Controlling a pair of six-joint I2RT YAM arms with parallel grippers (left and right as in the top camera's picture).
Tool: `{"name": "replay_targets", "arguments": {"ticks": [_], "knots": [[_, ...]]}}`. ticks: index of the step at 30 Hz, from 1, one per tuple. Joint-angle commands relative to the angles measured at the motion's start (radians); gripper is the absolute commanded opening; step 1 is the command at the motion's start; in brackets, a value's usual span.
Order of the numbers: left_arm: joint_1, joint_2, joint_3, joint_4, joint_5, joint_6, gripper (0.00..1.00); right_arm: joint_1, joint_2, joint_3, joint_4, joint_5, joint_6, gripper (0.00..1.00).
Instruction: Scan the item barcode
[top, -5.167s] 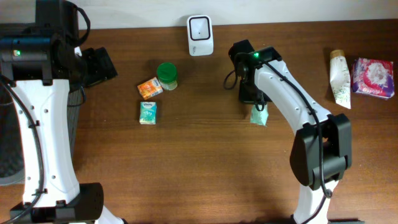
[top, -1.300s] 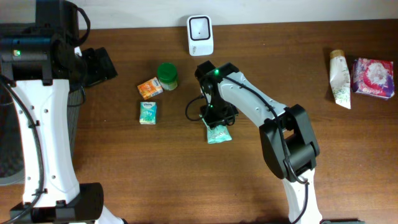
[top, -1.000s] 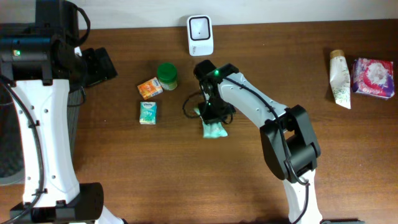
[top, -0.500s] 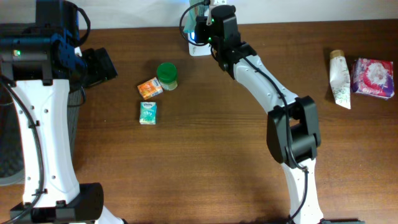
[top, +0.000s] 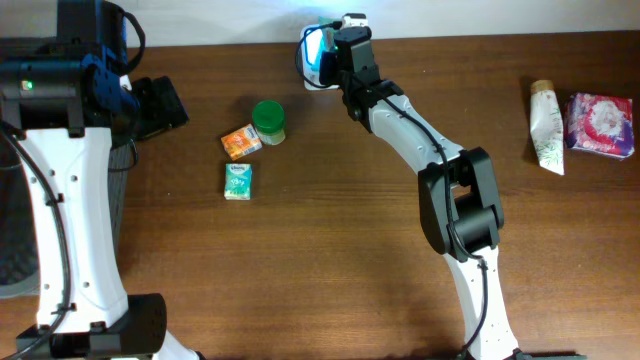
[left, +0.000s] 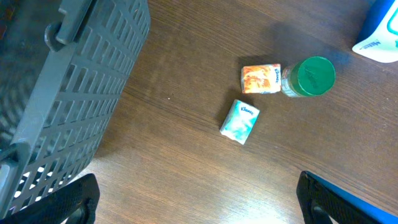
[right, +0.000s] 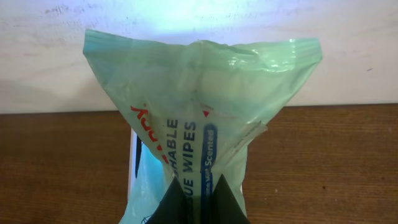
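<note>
Green wipes pack (right: 199, 118) has jumped from mid-table up to the scanner (top: 318, 80) at 12 o'clock, pinched tight by the right gripper (right: 199, 202) (scan looks under way). Left gripper (left: 198, 205) is wide open.

The right tool (right: 202, 205) was cut off by the lower edge of its wrist view, only dark tips showing. Just beyond it the wipes pack (right: 199, 106), its print partly legible, hid nearly all of the scanner (right: 132, 165). The left tool (left: 199, 202) showed only two corner tips; the basket (left: 74, 93) to its left ran off-frame.
</note>
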Motion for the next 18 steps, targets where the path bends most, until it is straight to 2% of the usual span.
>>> {"name": "replay_targets", "arguments": {"ticks": [1,2,5,6,7,9,11,12,13,14,18], "knots": [[0.002,-0.015,0.003,-0.001,-0.004,-0.006,0.99,-0.024,-0.072,0.075,-0.074,0.016,-0.010,0.04],[0.002,-0.015,0.003,-0.001,-0.004,-0.006,0.99,-0.045,-0.101,0.100,-0.135,0.020,-0.010,0.04],[0.002,-0.015,0.003,-0.001,-0.004,-0.006,0.99,-0.209,-0.164,0.149,-0.483,0.037,-0.028,0.04],[0.002,-0.015,0.003,-0.001,-0.004,-0.006,0.99,-0.275,-0.161,0.148,-0.599,0.037,-0.100,0.04],[0.002,-0.015,0.003,0.000,-0.004,-0.006,0.99,-0.346,-0.150,0.145,-0.716,0.037,-0.240,0.04],[0.002,-0.015,0.003,-0.001,-0.004,-0.006,0.99,-0.444,-0.135,0.135,-0.853,0.038,-0.376,0.04],[0.002,-0.015,0.003,-0.001,-0.004,-0.006,0.99,-0.539,-0.133,0.083,-0.900,0.037,-0.444,0.04],[0.002,-0.015,0.003,-0.001,-0.004,-0.006,0.99,-0.584,-0.133,0.058,-0.897,0.034,-0.444,0.27],[0.002,-0.015,0.003,-0.001,-0.004,-0.006,0.99,-0.629,-0.133,0.045,-0.894,-0.008,-0.444,0.77],[0.002,-0.015,0.003,-0.001,-0.004,-0.006,0.99,-0.658,-0.134,0.046,-0.895,-0.058,-0.414,0.99],[0.002,-0.015,0.003,-0.001,-0.004,-0.006,0.99,-0.627,-0.167,0.058,-0.936,-0.123,-0.372,0.99]]}}
